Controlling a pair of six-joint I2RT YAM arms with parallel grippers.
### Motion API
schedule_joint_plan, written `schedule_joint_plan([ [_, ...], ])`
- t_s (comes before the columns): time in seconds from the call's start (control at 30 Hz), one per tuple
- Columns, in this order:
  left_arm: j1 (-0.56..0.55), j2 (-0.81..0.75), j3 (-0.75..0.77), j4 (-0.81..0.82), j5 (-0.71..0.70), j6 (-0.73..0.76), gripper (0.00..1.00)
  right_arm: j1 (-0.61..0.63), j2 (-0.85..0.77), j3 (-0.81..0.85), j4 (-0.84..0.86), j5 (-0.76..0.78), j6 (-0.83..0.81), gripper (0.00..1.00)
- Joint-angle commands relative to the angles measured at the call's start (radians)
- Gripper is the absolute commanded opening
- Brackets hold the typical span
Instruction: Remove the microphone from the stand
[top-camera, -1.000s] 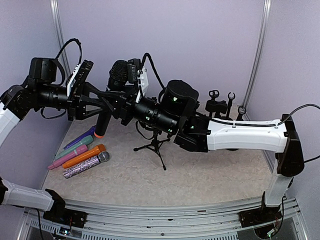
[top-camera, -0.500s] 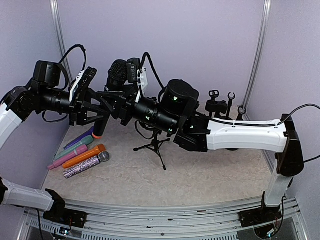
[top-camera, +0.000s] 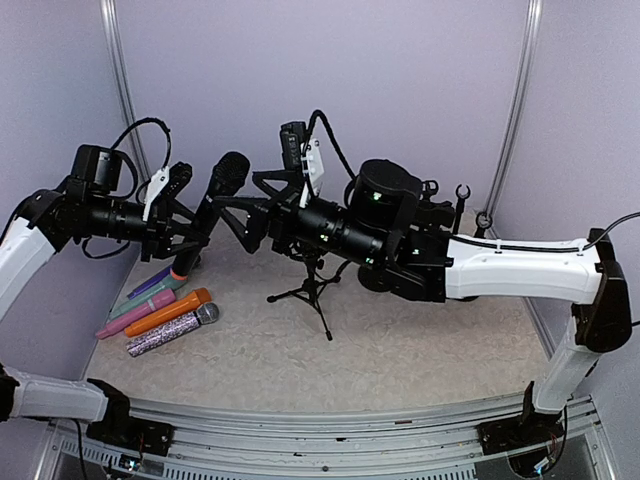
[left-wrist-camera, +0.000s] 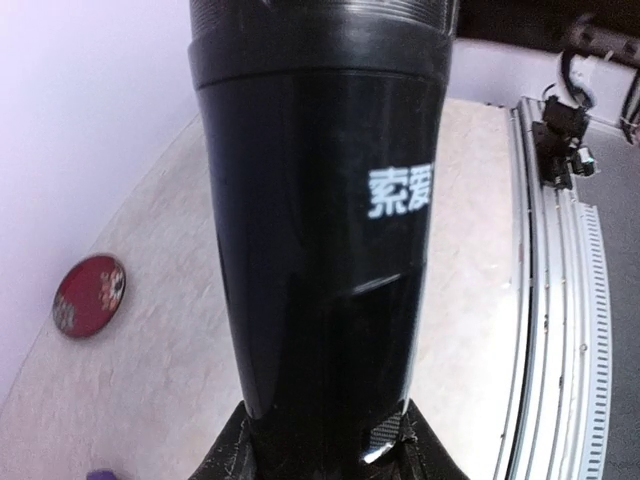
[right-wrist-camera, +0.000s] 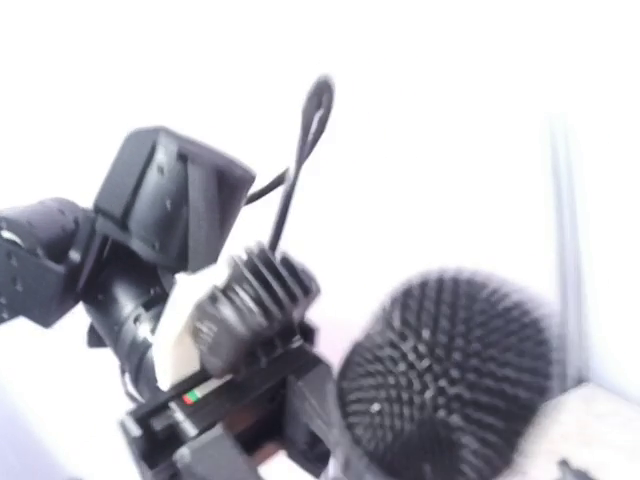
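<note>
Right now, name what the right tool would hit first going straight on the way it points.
Probably the black microphone, gripped by the left tool: its head fills the right wrist view just ahead. Depth is unclear.

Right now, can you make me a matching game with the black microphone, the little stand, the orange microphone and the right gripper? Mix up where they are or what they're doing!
Things:
1. black microphone
2. stand
3. orange microphone
4. right gripper

Places or states:
A. lying flat on the table
B. open, holding nothing
C. up in the air, held by the left gripper
D. standing on its three legs on the table

Pairs: 1-C, 2-D, 3-A, 4-B.
</note>
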Motion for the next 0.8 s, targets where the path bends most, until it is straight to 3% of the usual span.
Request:
schedule_joint_plan([
  [0.0, 0.102, -0.037, -0.095, -0.045, -0.063, 0.083, 0.02, -0.014, -0.173, -0.078, -0.006, 0.095, -0.027, 1.00],
  [0.2, 0.138, -0.071, -0.280, -0.026, -0.133, 0.160, 0.03, -0.035, -0.317, -0.229, -0.034, 0.213, -0.039, 1.00],
  [0.4, 0.136, -0.087, -0.508, 0.025, -0.301, 0.247, 0.07, -0.057, -0.423, -0.318, -0.076, 0.295, -0.040, 0.99],
  [0.57, 0.137, -0.066, -0.637, 0.159, -0.459, 0.249, 0.00, -0.082, -0.463, -0.374, -0.116, 0.326, 0.004, 0.96],
  [0.77, 0.135, 0.004, -0.764, 0.319, -0.632, 0.273, 0.00, -0.123, -0.485, -0.460, -0.162, 0.337, 0.075, 0.88],
])
